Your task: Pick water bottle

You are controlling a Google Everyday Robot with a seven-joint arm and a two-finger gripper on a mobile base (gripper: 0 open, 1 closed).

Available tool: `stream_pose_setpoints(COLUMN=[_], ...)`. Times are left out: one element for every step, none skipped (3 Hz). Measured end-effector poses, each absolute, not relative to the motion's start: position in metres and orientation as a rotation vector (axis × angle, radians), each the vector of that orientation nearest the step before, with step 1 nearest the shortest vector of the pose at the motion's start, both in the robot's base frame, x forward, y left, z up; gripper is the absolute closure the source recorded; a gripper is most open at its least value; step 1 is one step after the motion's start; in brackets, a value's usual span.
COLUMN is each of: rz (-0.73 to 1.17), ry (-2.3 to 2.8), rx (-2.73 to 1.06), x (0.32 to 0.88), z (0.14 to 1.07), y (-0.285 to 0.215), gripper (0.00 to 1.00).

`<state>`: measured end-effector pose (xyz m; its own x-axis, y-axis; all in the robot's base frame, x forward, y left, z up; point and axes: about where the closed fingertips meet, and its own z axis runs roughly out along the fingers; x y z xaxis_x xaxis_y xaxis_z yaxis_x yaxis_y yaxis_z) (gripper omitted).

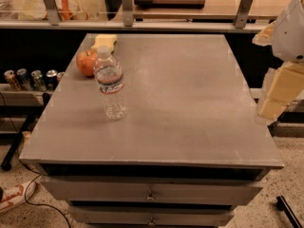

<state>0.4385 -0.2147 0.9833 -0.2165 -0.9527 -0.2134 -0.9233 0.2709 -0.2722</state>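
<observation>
The water bottle [110,84] stands upright on the left part of the grey cabinet top [190,103]. It is clear plastic with a white cap and a white label with red and blue bands. A red apple [86,62] sits just behind it to the left, close to it. My gripper [280,91] is at the right edge of the view, beside the cabinet's right side and far from the bottle. It shows as pale yellow blocks under a white arm housing [290,30].
A yellow sponge-like object [104,42] lies at the back left of the cabinet top. Several cans [31,79] stand on a low shelf to the left. A counter with metal posts [127,6] runs behind. Drawers [151,194] are below the top.
</observation>
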Motion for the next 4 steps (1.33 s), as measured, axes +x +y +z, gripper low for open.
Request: stream_pose_setpoints(rz=[-0.122, -0.041, 0.141, 0.366], ry=[2.212, 2.176, 2.099, 2.007], rx=[-1.711, -1.718, -1.713, -1.673], x=[0.438, 0.444, 0.460, 0.471], z=[0.983, 0.980, 0.969, 0.962], y=[-0.215, -0.206, -0.186, -0.158], gripper=[0.00, 0.00, 0.00, 0.00])
